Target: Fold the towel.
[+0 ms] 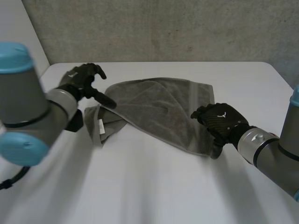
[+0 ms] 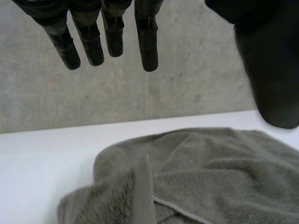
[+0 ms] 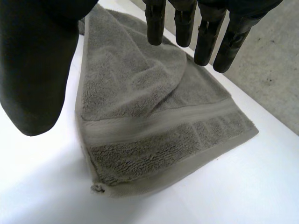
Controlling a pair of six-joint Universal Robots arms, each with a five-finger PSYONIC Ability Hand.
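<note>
Item one, the grey wall, rough and mottled, standing behind the far edge of everything else. Item two, the white counter, bare around the cloth on every side. Item three, the towel, grey terry, lying near the middle of the counter, slanting from its far left end to its near right end, rumpled, with one part turned over onto the rest so that a soft rounded fold crosses its upper surface; a flat woven band runs across it close to the right-hand end. Item four, my left arm, grey with light-blue caps, large in the near left of the head view. Item five, my right arm, same make, coming in from the near right. Item six, my left hand, black, raised over the counter just beside the towel's far left corner, fingers straight and hanging apart from the thumb, nothing between them: open and empty. Item seven, my right hand, black, over the towel's near right edge, fingers straight above the cloth and the thumb held wide to one side, grasping nothing: open. Item eight, a small white label on the towel's left end, near my left arm.
</note>
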